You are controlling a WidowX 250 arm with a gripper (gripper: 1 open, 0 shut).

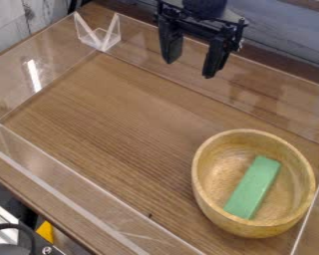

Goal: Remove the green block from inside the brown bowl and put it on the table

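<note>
Green block (253, 186) lying flat inside brown bowl (207, 185), lower right of frame, long axis tilted slightly off vertical, resting on the speckled bowl floor. Bowl sitting on wood-grain table (123, 129), near the clear acrylic wall (49, 169) at the right edge. Black gripper (191, 58) at top centre, pointing down, jaws apart, empty, well clear of bowl and block. Small clear acrylic bracket (99, 32) upper left.
</note>
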